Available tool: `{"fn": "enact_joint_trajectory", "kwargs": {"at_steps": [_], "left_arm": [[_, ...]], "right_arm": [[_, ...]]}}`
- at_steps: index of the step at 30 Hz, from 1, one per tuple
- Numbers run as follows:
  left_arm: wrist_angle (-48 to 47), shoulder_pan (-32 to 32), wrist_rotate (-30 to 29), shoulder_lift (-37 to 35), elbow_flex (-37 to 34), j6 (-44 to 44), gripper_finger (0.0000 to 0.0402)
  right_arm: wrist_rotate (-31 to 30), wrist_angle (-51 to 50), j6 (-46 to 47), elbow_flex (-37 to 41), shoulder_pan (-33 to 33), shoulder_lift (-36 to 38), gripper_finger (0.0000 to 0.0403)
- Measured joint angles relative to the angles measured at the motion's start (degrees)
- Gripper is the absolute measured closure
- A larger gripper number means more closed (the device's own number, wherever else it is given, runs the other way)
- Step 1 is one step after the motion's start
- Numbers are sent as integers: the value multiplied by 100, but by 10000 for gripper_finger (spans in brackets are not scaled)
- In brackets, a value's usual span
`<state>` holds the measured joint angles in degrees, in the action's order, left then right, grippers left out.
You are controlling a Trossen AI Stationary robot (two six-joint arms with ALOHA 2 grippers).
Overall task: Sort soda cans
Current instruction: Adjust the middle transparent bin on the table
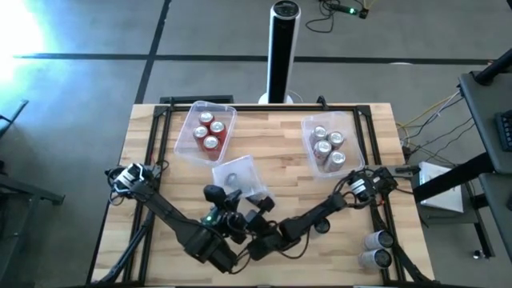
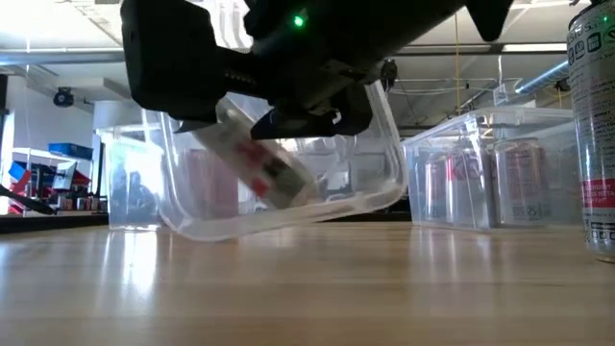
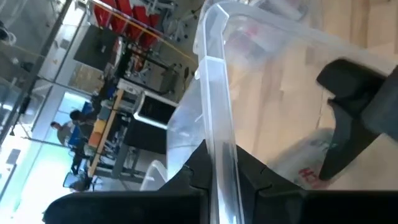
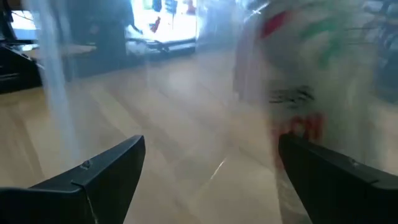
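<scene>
Near the counter's (image 1: 160,152) front, the left claw (image 3: 221,174) pinches the tilted tub's (image 2: 288,207) rim; the right claw (image 4: 205,174) is spread beside a can (image 2: 264,168).

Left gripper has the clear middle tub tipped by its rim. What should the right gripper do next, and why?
Probably ease the open right gripper toward the silver can with red lettering: it lies tilted in the clear plastic tub, which the left gripper holds tipped.

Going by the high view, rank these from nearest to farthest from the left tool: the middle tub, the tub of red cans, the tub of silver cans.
From the left tool:
1. Middle tub, at the tool, mid-table.
2. Tub of red cans, back left.
3. Tub of silver cans, back right.
</scene>
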<state>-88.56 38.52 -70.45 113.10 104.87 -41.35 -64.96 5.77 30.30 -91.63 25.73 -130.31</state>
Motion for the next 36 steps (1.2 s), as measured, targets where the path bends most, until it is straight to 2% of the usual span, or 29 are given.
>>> {"fn": "enact_joint_trajectory", "kwargs": {"at_steps": [2,13,19,22,26,30,36], "left_arm": [[-4,-42,93,0,-56,-115,393],[-72,-57,207,-44,-61,103,393],[-97,-49,155,-70,-46,134,393],[-107,-23,61,-72,-18,353,393],[-118,61,-292,-79,159,795,393],[-45,114,-413,-63,411,1164,393],[-31,91,-432,-53,371,1694,393]], "right_arm": [[-2,-293,322,-7,44,34,37],[-58,-480,267,2,282,263,37],[241,-1879,302,8,293,602,37],[237,-1971,-231,17,337,602,37],[-419,-1430,-1292,24,540,611,37],[-1208,-1437,-1495,83,657,629,37],[-1003,-1433,-1323,148,613,635,37]]}}
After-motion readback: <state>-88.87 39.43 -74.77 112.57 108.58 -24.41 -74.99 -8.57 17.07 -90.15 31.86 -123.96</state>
